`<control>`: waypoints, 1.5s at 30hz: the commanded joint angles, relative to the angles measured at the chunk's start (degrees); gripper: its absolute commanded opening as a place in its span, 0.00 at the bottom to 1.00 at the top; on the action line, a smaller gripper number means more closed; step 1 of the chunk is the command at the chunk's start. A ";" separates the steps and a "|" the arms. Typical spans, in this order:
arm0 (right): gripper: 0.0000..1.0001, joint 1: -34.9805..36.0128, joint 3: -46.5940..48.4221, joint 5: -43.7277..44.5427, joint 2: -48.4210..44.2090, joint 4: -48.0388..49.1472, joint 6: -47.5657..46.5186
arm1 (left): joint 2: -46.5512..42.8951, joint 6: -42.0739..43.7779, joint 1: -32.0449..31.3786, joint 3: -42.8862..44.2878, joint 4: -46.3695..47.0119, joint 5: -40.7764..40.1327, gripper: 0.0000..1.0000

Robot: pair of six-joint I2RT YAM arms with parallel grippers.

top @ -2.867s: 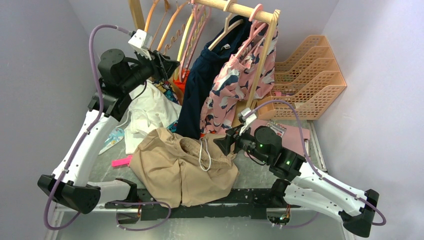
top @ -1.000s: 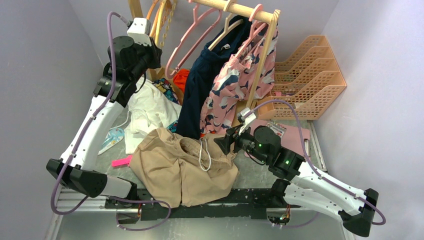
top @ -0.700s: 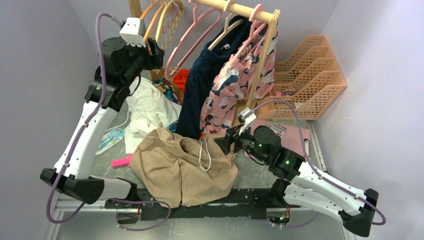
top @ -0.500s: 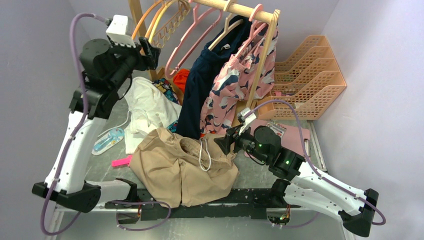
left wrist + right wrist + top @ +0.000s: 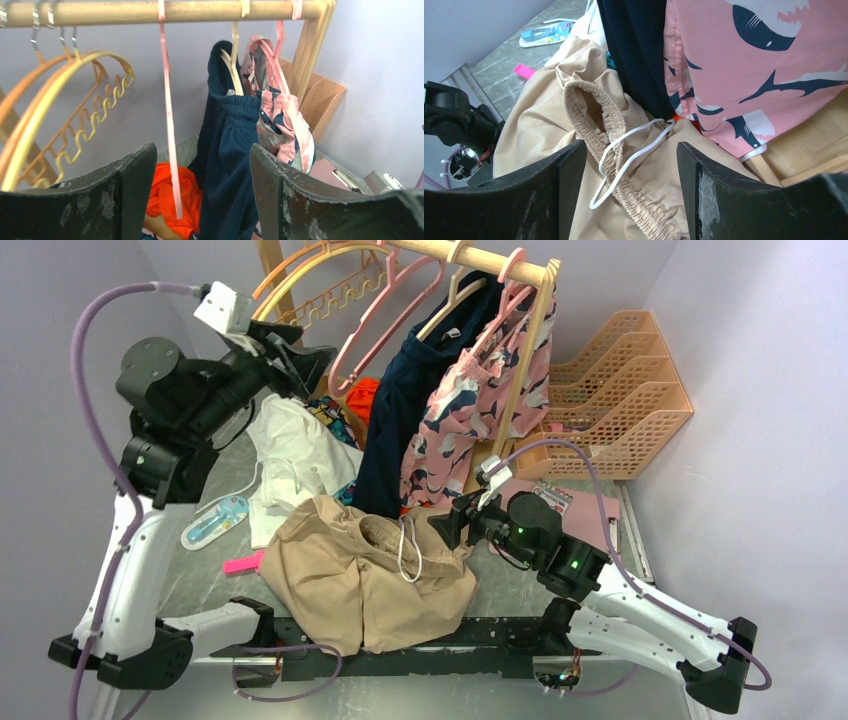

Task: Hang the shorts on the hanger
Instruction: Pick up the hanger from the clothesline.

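Observation:
The tan shorts (image 5: pixel 365 575) lie crumpled on the table at the near middle, with the gathered waistband (image 5: pixel 594 110) and white drawstring (image 5: pixel 634 145) facing up. My right gripper (image 5: pixel 450 525) hovers open just right of the waistband, with nothing between its fingers (image 5: pixel 631 195). The pink hanger (image 5: pixel 380 315) hangs by its hook from the wooden rail (image 5: pixel 480 258). In the left wrist view the hanger (image 5: pixel 169 125) shows edge-on. My left gripper (image 5: pixel 305 355) is raised to the hanger's left, open and empty (image 5: pixel 202 190), pointing toward it and apart from it.
Orange and yellow hangers (image 5: pixel 310 270) hang at the rail's left end. A navy garment (image 5: pixel 400 410) and a pink shark-print garment (image 5: pixel 480 410) hang to the right. A white garment (image 5: pixel 300 460), orange cloth (image 5: pixel 170 200) and an orange mesh organiser (image 5: pixel 620 400) sit behind.
My left gripper has opened and risen. The orange and yellow hangers have swung out leftwards. The right arm and the shorts have not moved.

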 commanded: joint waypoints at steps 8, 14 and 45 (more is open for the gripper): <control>0.70 -0.21 0.18 0.51 -0.86 -0.39 0.09 | 7.59 2.84 0.12 -1.60 0.08 2.93 0.72; 0.70 -0.20 0.17 0.44 -0.93 -0.43 0.11 | 8.64 3.97 0.13 -4.69 -0.96 0.74 0.70; 0.70 -0.19 -0.36 0.36 -0.84 -0.10 0.19 | 7.24 -0.04 0.10 -9.74 6.96 0.70 0.07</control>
